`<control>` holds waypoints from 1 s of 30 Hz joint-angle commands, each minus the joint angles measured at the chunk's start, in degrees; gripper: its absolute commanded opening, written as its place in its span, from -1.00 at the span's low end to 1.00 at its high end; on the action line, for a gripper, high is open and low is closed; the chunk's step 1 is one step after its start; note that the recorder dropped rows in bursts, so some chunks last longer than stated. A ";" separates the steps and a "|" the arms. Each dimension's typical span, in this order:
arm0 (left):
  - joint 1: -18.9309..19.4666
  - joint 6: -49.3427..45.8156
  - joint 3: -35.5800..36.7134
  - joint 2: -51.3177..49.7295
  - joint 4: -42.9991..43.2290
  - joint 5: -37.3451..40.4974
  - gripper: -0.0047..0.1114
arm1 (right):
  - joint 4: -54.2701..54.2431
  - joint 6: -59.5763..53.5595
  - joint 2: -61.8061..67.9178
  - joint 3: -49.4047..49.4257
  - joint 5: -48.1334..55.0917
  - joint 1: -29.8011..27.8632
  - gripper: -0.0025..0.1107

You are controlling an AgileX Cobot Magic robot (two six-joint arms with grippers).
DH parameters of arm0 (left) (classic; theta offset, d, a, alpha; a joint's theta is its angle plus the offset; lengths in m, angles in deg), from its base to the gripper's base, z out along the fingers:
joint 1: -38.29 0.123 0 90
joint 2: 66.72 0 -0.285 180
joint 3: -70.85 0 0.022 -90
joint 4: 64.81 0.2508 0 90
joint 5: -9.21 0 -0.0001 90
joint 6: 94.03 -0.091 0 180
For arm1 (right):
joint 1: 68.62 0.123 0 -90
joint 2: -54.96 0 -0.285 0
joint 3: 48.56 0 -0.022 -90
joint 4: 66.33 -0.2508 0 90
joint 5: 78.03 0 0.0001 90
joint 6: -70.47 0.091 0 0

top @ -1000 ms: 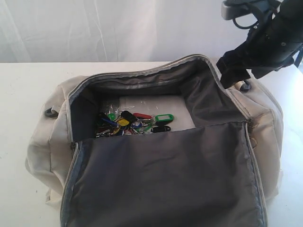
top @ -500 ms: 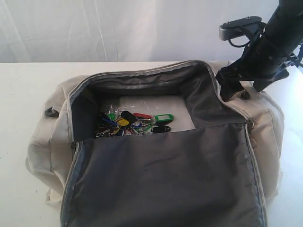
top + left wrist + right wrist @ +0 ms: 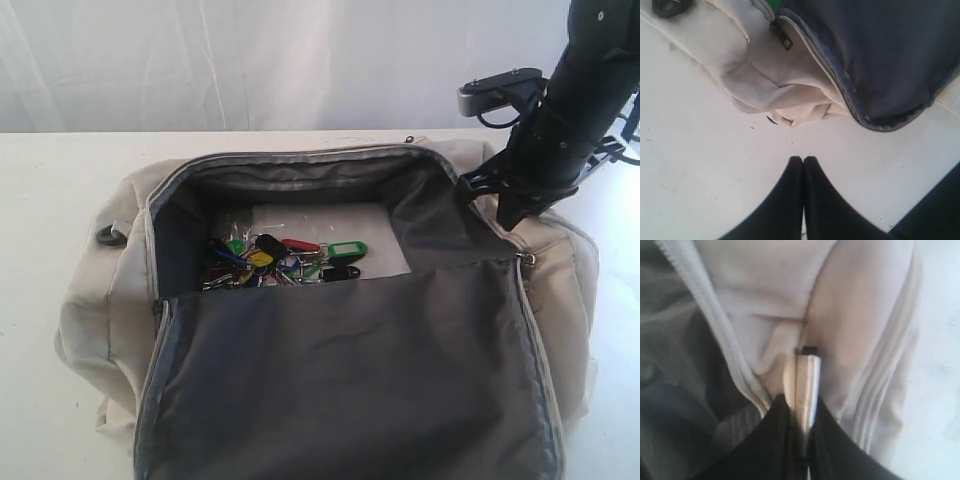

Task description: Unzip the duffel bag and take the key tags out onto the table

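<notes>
Key tags [image 3: 285, 258] are seen inside the duffel bag [image 3: 90, 300], toward the counter's [image 3: 60, 170] left edge from the right pincer [image 3: 800, 407], clenched on the bag's end [image 3: 807, 375]; left pincer [image 3: 803, 161] clenched empty.

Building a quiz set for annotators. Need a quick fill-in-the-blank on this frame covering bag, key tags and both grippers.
1. The key tags lie ____ the open duffel bag.
2. The right gripper is shut on the bag's ____.
3. The left gripper hangs over the bare table with its jaws ____.

Missing words: inside; end; shut.
</notes>
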 commanded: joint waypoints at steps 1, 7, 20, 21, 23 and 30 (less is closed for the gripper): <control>-0.41 0.18 0.37 0.42 -0.58 0.39 -0.92 | 8.16 4.28 -2.24 -0.19 -0.20 -0.99 -0.96; -0.41 0.18 0.37 0.42 -0.68 0.13 -0.92 | 11.39 5.78 -5.14 -0.19 -0.10 -6.48 -0.96; -0.41 0.18 0.37 0.42 -0.68 0.51 -0.92 | 13.73 6.83 -7.58 -0.19 -0.67 -14.09 -0.96; -0.41 0.18 0.37 0.42 -0.68 0.51 -0.92 | 13.72 6.83 -7.73 -0.19 -0.99 -14.59 -0.96; -0.41 0.18 0.37 0.42 -0.68 0.51 -0.92 | 14.12 6.83 -8.16 -0.19 -1.51 -15.24 -0.96; -0.41 -0.24 0.37 0.42 -0.68 0.40 -0.92 | 14.08 6.98 -8.96 -0.19 -2.50 -16.17 -0.96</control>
